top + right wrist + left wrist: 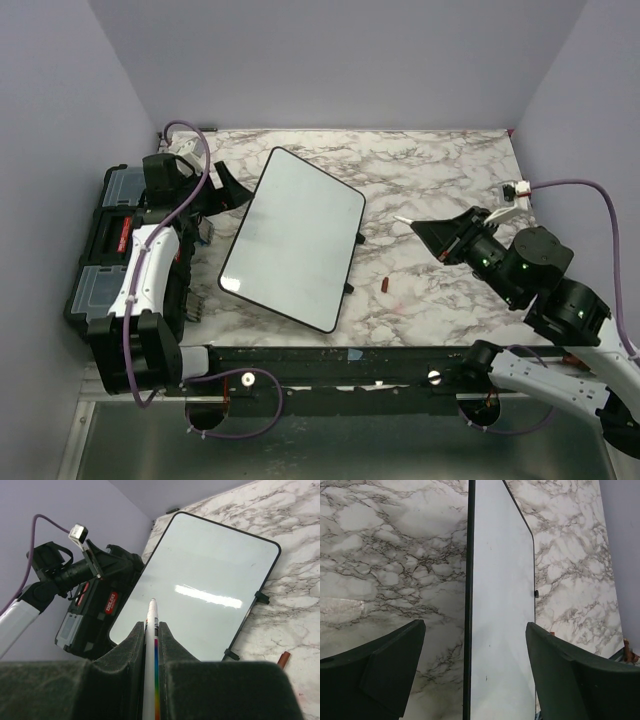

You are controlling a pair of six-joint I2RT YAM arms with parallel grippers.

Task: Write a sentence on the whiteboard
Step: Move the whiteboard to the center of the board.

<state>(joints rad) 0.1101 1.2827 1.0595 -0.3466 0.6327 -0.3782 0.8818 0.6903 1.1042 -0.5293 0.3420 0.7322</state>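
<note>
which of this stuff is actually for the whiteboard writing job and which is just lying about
For the job:
- whiteboard, blank
- marker, clamped in the right gripper
- left gripper, open at the board's edge

Just lying about:
- black toolbox
- small red piece beside the board, possibly a marker cap

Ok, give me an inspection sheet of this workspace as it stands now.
Surface: marble-pattern table, flat.
Job's things: whiteboard lies skewed and blank; no sentence written yet.
Clutter: red cap loose right of the board; black toolbox at the left edge.
Grippers: left gripper open beside the board's left edge; right gripper shut on a marker, right of the board.
Cables: purple cables, one along each arm.
Surroundings: plain lilac walls; nothing else seen.
</note>
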